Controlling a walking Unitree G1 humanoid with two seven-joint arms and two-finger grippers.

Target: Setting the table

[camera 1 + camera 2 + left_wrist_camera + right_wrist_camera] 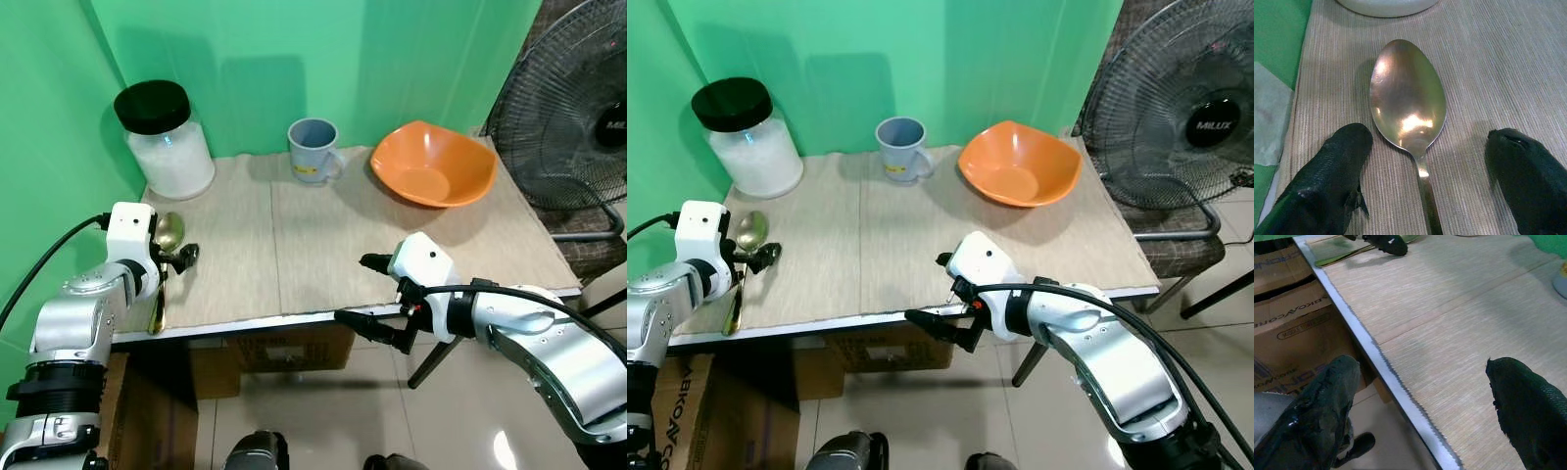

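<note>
L gripper [1425, 161] is hovering at lower left of the head view w/ fingers spread wide, straddling the spoon [1408, 105], not gripping it. Spoon is lying on the counter [294, 255] near its left edge, bowl pointing toward the jar [165, 140] at upper left. R gripper [374, 298] is sitting open at the counter's front edge, lower centre-right. Mug [313, 150] & orange bowl [431, 164] are standing toward the back, top centre-right.

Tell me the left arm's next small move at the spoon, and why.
Probably lower the left gripper a little and close it on the spoon. Its fingers are open and sit either side of the neck where bowl meets handle, so the spoon is already lined up between them, lying flat on the table mat. The right gripper is open at the table's front edge.
</note>
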